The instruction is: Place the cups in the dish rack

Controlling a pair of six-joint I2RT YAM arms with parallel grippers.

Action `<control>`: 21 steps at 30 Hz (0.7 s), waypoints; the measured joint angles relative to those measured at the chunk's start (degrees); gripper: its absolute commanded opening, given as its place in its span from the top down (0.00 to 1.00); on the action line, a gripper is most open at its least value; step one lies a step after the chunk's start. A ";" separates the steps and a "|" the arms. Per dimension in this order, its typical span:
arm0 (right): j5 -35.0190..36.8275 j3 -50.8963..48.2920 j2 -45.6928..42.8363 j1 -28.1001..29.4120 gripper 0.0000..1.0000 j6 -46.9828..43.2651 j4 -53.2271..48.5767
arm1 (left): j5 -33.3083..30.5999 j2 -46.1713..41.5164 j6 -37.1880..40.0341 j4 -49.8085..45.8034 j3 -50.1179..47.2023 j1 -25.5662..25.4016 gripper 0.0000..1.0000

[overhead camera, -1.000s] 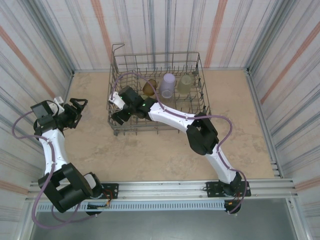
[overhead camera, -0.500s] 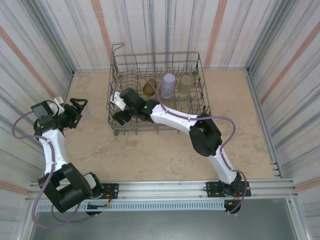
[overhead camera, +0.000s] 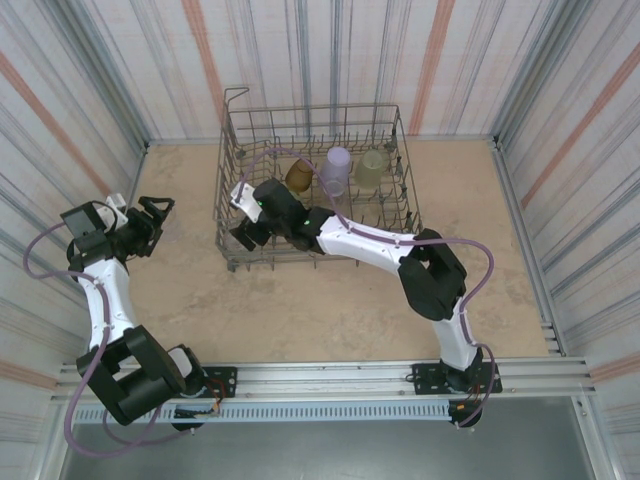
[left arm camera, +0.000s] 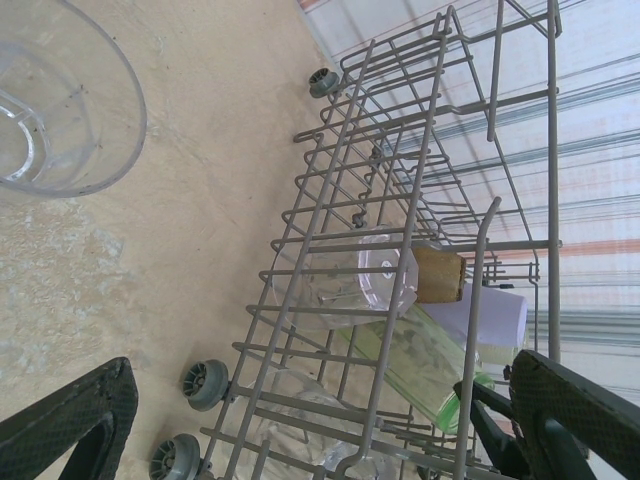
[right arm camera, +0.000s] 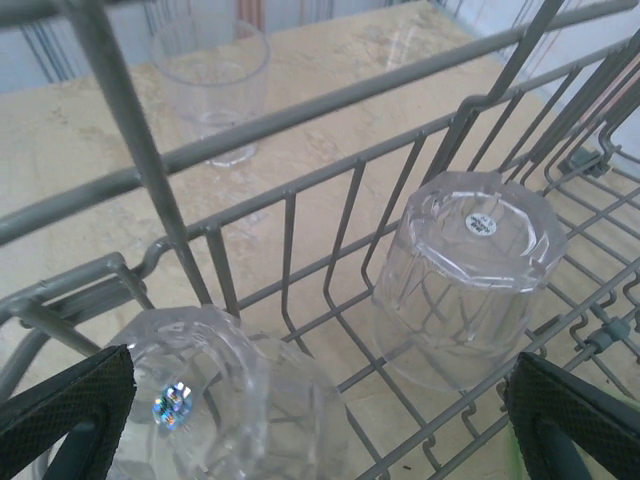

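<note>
Seen from above, the dish rack (overhead camera: 404,214) holds the lavender cup (overhead camera: 337,166), amber cup (overhead camera: 298,175) and yellow-green cup (overhead camera: 372,166) at its far side. The right wrist view adds inverted clear cups (right arm camera: 470,280) inside (faint from overhead), with the right gripper (overhead camera: 242,215) spread wide near them. The left gripper (overhead camera: 152,222), also wide, faces a loose clear cup (left arm camera: 55,100) on the table (overhead camera: 300,310).

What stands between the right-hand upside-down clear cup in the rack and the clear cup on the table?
The dish rack's wire wall; the right wrist view shows the upside-down cup inside it, the table cup outside.

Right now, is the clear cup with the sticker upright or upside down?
Upside down: the clear cup rests in the dish rack, stickered base facing up.
</note>
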 measured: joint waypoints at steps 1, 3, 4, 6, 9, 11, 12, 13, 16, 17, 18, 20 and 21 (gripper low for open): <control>0.02 -0.61 -0.55 0.09 0.01 0.00 0.44 | 0.00 0.00 0.00 0.00 0.00 0.00 0.01; 0.07 -1.97 -1.75 0.35 0.01 0.13 0.98 | 0.00 0.00 0.00 0.00 0.00 0.00 0.01; 0.22 -2.43 -2.25 0.48 0.01 0.24 1.07 | 0.00 0.00 0.00 0.00 0.00 0.00 0.01; 0.48 -3.61 -3.45 0.79 0.01 0.42 1.33 | 0.00 0.00 0.00 0.00 0.00 0.00 0.01; 1.33 -5.68 -5.62 1.25 0.01 0.44 1.57 | -0.02 0.00 0.02 -0.02 0.00 0.00 0.01; 1.97 -6.91 -7.06 1.51 0.01 0.44 1.55 | -0.04 0.02 0.02 -0.02 0.00 0.04 0.01; 2.23 -7.52 -7.82 1.64 0.01 0.44 1.53 | -0.07 0.04 0.02 -0.04 0.00 0.17 0.01; 2.58 -8.11 -8.50 1.75 0.01 0.44 1.57 | -0.13 0.04 0.04 -0.04 0.00 0.33 0.01; 3.52 -10.93 -11.41 2.14 0.01 0.50 1.77 | -1.01 0.04 0.11 -0.26 0.00 0.70 0.01; 3.74 -12.11 -12.57 2.27 0.01 0.72 1.75 | -1.46 0.04 0.26 -0.52 0.00 0.74 0.01; 3.98 -13.27 -13.79 2.43 0.01 1.09 1.73 | -1.88 0.04 0.48 -0.94 0.00 0.74 0.01; 4.59 -15.45 -16.17 2.78 0.01 1.49 1.73 | -2.84 0.07 0.79 -1.57 0.02 0.74 0.01; 4.81 -16.59 -17.51 2.97 0.01 1.55 1.73 | -3.28 0.13 1.09 -1.81 0.02 0.74 0.01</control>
